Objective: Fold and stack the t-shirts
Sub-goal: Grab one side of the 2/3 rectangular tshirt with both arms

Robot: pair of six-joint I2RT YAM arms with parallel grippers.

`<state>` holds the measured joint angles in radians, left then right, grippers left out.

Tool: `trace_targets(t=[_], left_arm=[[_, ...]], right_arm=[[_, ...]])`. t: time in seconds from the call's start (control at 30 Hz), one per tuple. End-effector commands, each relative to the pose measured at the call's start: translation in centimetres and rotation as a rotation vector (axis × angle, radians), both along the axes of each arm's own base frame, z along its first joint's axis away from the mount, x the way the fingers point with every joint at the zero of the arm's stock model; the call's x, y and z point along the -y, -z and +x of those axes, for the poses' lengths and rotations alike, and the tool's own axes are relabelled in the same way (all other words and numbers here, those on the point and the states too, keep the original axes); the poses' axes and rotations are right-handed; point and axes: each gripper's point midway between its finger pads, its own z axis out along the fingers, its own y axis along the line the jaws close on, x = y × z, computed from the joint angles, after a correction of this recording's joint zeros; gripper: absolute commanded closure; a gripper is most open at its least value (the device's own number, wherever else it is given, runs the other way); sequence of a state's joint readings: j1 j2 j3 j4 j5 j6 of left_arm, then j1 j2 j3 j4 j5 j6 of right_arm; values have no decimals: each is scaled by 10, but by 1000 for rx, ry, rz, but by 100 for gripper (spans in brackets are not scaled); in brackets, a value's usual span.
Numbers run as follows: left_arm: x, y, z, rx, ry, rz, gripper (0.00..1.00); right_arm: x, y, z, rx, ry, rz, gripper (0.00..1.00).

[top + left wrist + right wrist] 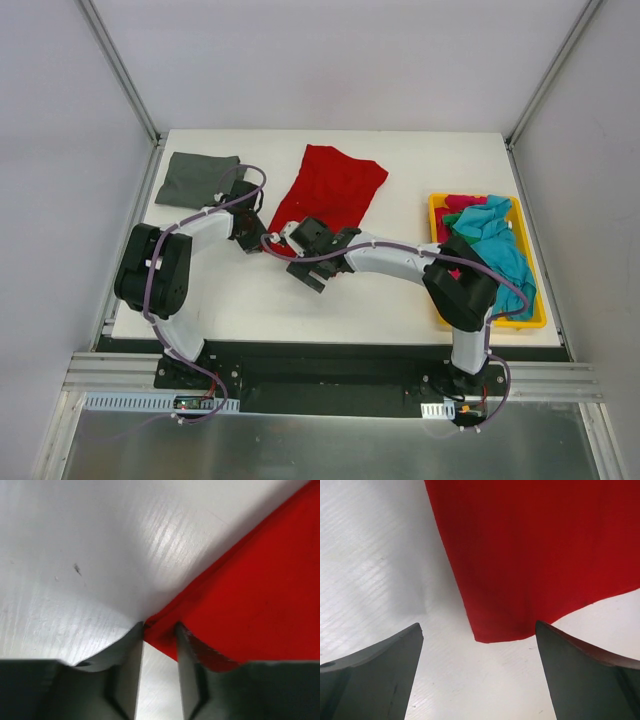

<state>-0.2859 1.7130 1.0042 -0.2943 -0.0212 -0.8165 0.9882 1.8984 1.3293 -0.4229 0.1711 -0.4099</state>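
Red, soft knit cloth is filling the centre of the view: the bright red t-shirt (335,190) is lying spread on the white table (250,300), narrowing toward the arms. The dark grey t-shirt (197,178) is resting folded at the far left corner, well apart. The turquoise t-shirt (495,240) is spilling over other garments in the yellow tray (437,205) on the right.

The left fingers (125,670) are standing narrow, with the near left hem corner of the red shirt lying just between their tips. A slit of table is showing between them, so we cannot tell whether the cloth is pinched. The right fingers (375,680) are standing wide and holding nothing, straddling the shirt's rounded near corner from just short of it.

We are judging the garment to be light, limp and without stiffness. It will be draping and dragging rather than sliding as a sheet, and a single layer may be slipping from a shallow pinch. We are therefore recommending a hold on the doubled hem at the two near corners, one per arm, so that the fold is carried evenly.
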Motion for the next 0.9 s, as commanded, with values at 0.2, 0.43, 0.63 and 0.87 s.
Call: trace_targets(t=[0.2, 0.43, 0.63, 0.87], left_arm=[[-1, 17, -12, -69, 32, -4, 100], [-3, 12, -8, -48, 26, 0, 100], [-5, 8, -6, -40, 10, -5, 100], [-25, -3, -21, -29, -82, 55, 100]], right_arm=[[3, -7, 3, 179, -80, -135, 7], [18, 16, 1, 145, -69, -223, 32], [32, 30, -2, 94, -18, -247, 63], [10, 33, -45, -114, -86, -84, 100]])
